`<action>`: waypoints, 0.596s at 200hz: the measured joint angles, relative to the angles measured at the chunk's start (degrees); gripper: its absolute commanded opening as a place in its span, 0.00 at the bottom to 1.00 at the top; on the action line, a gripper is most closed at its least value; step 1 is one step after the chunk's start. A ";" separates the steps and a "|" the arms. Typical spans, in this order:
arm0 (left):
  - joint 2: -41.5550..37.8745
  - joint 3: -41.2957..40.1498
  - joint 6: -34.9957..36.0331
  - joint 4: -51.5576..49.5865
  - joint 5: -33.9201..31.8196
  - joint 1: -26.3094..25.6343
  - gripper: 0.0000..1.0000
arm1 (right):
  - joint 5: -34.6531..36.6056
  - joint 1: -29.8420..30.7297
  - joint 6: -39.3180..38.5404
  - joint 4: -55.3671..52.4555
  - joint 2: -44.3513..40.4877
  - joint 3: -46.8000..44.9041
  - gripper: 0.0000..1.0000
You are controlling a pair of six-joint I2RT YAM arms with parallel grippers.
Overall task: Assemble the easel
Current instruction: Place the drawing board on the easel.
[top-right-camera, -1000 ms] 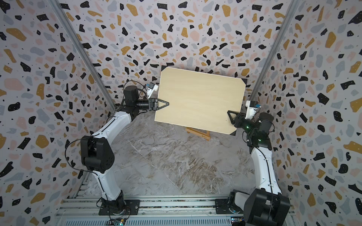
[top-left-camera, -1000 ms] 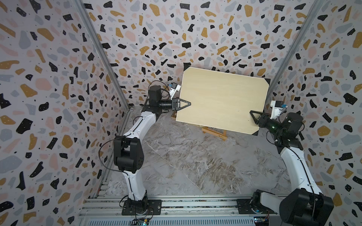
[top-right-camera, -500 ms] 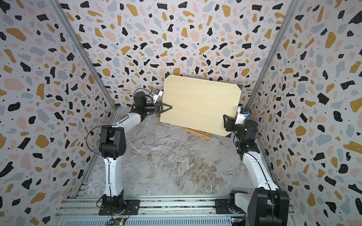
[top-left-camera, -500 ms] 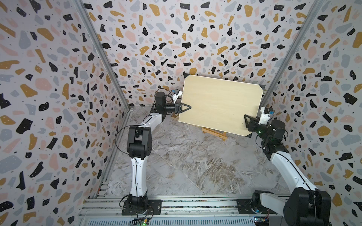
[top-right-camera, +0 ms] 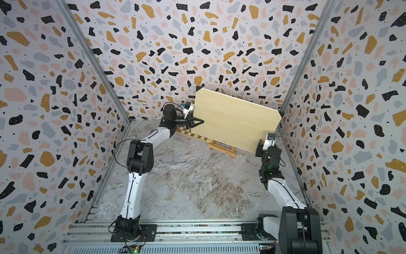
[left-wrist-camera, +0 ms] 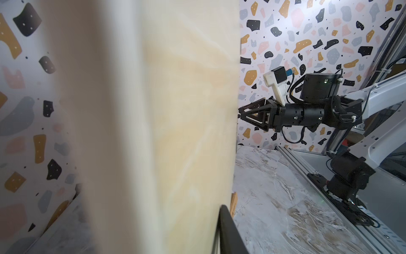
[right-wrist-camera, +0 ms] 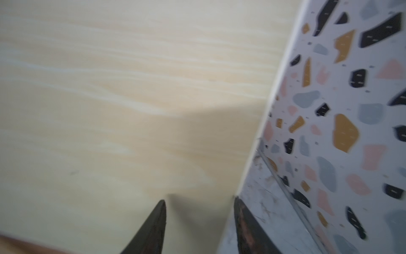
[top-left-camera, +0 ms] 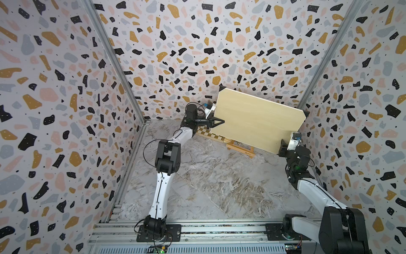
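Note:
The honey-brown easel [top-left-camera: 241, 149] [top-right-camera: 223, 148] stands near the back wall. It is mostly hidden behind a large pale board [top-left-camera: 257, 121] [top-right-camera: 235, 119], which hangs tilted with its right end low. My left gripper [top-left-camera: 220, 121] [top-right-camera: 201, 121] is shut on the board's left edge. In the left wrist view one finger [left-wrist-camera: 226, 224] lies flat on the board's face [left-wrist-camera: 186, 110], beside a sliver of easel [left-wrist-camera: 233, 203]. My right gripper [top-left-camera: 282, 146] [top-right-camera: 259, 146] [left-wrist-camera: 240, 114] holds the lower right corner. Its jaws [right-wrist-camera: 199, 201] stand wide, with the board [right-wrist-camera: 131, 88] slanting between them.
A checkered chessboard [top-left-camera: 203, 131] [top-right-camera: 183, 132] lies flat at the back, partly behind the board's left end. Terrazzo walls close in on three sides, and the right wall [top-left-camera: 329, 132] is very near my right gripper. The arm bases sit on the metal rail [top-left-camera: 219, 228] at the front.
Both arms have carried the board back toward the rear wall and lower. Its right end has dropped, so it tilts more. The left arm has stretched out.

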 measured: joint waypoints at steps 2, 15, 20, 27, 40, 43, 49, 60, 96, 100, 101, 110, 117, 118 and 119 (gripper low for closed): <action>0.33 0.24 -0.15 0.52 -1.51 -0.42 0.00 | -0.87 0.72 -0.24 0.42 0.04 0.04 0.04; 2.32 1.62 -0.85 2.47 -8.90 -2.34 0.00 | -4.83 3.72 -1.09 2.84 0.07 0.13 0.04; 2.93 2.05 -1.22 2.89 -11.34 -3.02 0.00 | -6.21 4.39 -1.25 3.80 0.04 0.13 0.04; 3.58 2.51 -6.12 1.53 -13.77 -3.91 0.00 | -7.32 4.55 -1.25 4.52 0.04 0.17 0.04; 4.87 2.80 -6.03 5.75 -16.61 -5.27 0.00 | -9.01 3.85 -1.31 5.31 0.07 0.20 0.02; 4.87 2.64 -6.45 6.40 -17.70 -5.40 0.00 | -9.31 3.65 -1.22 5.38 0.07 0.22 0.02; 4.66 1.75 -7.34 7.23 -19.37 -5.49 0.00 | -10.01 3.26 -1.18 5.53 0.07 0.24 0.02; 3.85 -1.64 -9.70 10.38 -21.18 -4.96 0.00 | -10.82 2.91 -1.14 5.79 0.07 0.24 0.03; 3.48 -7.06 -17.42 17.40 -20.68 -1.46 0.00 | -11.93 2.64 -0.22 6.58 0.04 0.24 0.03; 3.48 -7.23 -18.01 17.75 -20.57 -1.14 0.00 | -12.15 2.64 -0.07 6.75 0.02 0.24 0.03; 3.48 -7.28 -18.10 17.84 -20.55 -1.09 0.00 | -12.15 2.64 -0.07 6.78 0.02 0.24 0.03; 3.48 -8.13 -19.12 19.30 -20.50 -0.57 0.00 | -12.28 2.64 0.11 6.91 -0.11 0.24 0.03; 3.48 -8.98 -19.56 20.57 -20.44 -0.37 0.00 | -12.28 2.64 0.17 6.95 -0.33 0.24 0.03; 3.48 -9.07 -19.61 20.70 -20.44 -0.35 0.00 | -12.28 2.64 0.17 6.95 -0.35 0.24 0.03; 3.48 -9.25 -19.65 20.98 -20.44 -0.33 0.00 | -12.26 2.64 0.20 6.95 -0.39 0.24 0.03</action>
